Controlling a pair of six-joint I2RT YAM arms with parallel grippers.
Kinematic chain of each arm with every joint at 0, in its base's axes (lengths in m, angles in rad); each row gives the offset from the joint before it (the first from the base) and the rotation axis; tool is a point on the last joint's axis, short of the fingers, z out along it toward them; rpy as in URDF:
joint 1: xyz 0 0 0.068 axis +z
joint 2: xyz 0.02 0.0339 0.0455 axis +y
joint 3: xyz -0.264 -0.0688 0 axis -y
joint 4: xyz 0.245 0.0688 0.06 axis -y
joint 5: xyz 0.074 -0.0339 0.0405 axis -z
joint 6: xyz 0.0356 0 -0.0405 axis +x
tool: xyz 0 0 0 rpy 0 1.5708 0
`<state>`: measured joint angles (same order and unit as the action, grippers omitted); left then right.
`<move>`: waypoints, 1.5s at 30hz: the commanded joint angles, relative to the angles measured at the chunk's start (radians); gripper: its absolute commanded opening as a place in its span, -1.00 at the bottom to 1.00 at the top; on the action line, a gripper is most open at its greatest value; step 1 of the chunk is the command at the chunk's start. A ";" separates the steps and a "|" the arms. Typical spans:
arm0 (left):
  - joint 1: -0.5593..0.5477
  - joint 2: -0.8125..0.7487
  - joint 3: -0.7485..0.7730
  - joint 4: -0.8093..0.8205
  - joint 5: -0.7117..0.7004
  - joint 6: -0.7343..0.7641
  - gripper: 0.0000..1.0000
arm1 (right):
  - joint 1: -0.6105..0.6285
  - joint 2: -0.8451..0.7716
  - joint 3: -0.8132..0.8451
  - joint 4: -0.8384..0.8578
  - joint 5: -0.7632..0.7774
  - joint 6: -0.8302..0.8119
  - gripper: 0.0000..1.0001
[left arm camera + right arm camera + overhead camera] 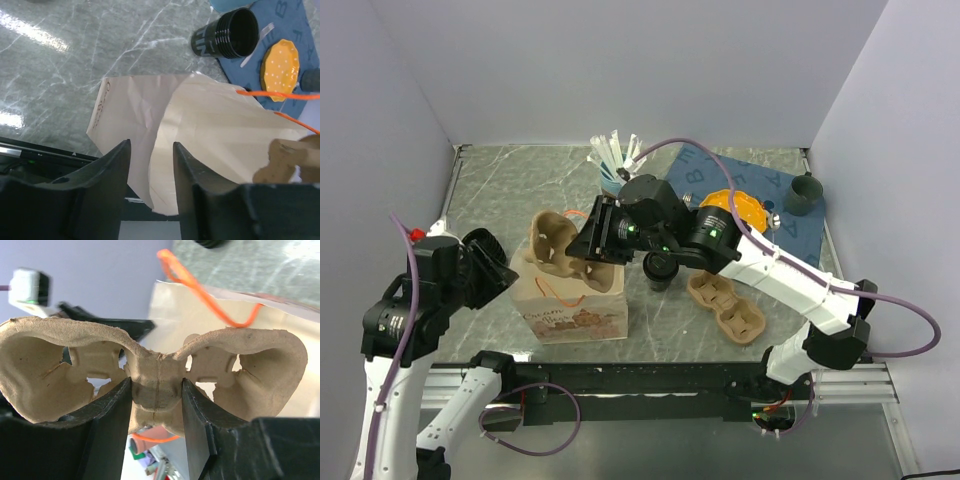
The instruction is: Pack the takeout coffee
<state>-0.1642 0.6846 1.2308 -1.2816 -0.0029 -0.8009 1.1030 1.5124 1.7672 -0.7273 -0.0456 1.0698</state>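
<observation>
Carrier poised over the bag, coffee not yet packed
The right gripper [156,385] clamps the 2-cup pulp carrier [250,365] by its middle ridge above the paper bag [570,305]. The left gripper [151,147] gapes at the bag's rim. A black cup [660,270], perhaps the coffee, stands just right of the bag. Next, probably lower the carrier inside.

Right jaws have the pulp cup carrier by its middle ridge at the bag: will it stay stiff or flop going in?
Probably stiff: the pulp cup carrier holds its moulded shape on both sides of the right gripper unsupported. Likely light, being thin pulp with cut-outs. The pinched ridge may crush if squeezed harder.
</observation>
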 commanded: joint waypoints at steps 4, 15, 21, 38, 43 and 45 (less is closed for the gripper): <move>0.002 -0.033 0.009 0.058 0.093 -0.029 -0.18 | 0.003 0.025 0.063 -0.086 0.044 -0.039 -0.26; 0.002 -0.023 0.122 -0.064 -0.011 -0.024 0.22 | 0.021 0.106 0.149 -0.277 0.093 -0.051 -0.26; 0.002 0.000 0.167 -0.088 -0.051 -0.014 0.30 | 0.060 0.192 0.293 -0.398 0.161 -0.088 -0.26; 0.002 0.024 0.108 -0.030 -0.006 0.006 -0.01 | 0.080 0.273 0.365 -0.546 0.233 -0.047 -0.26; 0.002 0.020 0.036 0.056 0.144 0.025 0.01 | 0.080 0.285 0.373 -0.543 0.225 -0.041 -0.26; 0.002 -0.003 0.010 0.096 0.178 0.040 0.03 | 0.083 0.285 0.371 -0.546 0.225 -0.037 -0.26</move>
<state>-0.1642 0.7048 1.2770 -1.2903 0.0563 -0.7982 1.1786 1.7786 2.1002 -1.2560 0.1493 1.0126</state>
